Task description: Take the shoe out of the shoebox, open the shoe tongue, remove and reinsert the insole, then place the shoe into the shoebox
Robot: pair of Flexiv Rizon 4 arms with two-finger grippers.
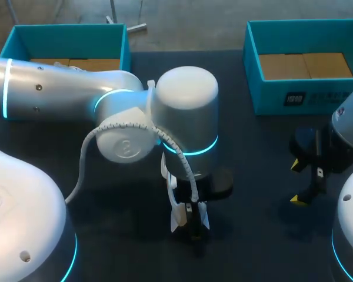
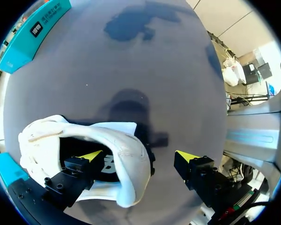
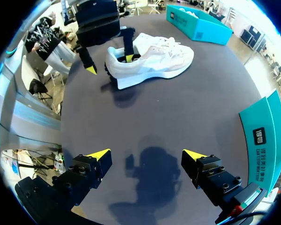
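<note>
Shoe point(image 3: 152, 56) stands on its sole on the dark matte table point(image 1: 253, 147), near the front middle. It is outside the left shoebox point(image 1: 65, 27) and the right shoebox point(image 1: 265, 97), both teal.

In the head view our left arm point(image 1: 182, 106) covers nearly all of the shoe. The right wrist view gives it whole and side-on: white, laced, thick sole. The left wrist view adds the padded heel collar and dark inside.

The left arm's wrist points straight down. Left claw point(image 2: 139, 155) is released: one finger sits inside the shoe's opening, the other outside the heel and clear of it.

Right claw point(image 3: 146, 153) hangs over bare table, well apart, spread wide and holding nothing.
</note>
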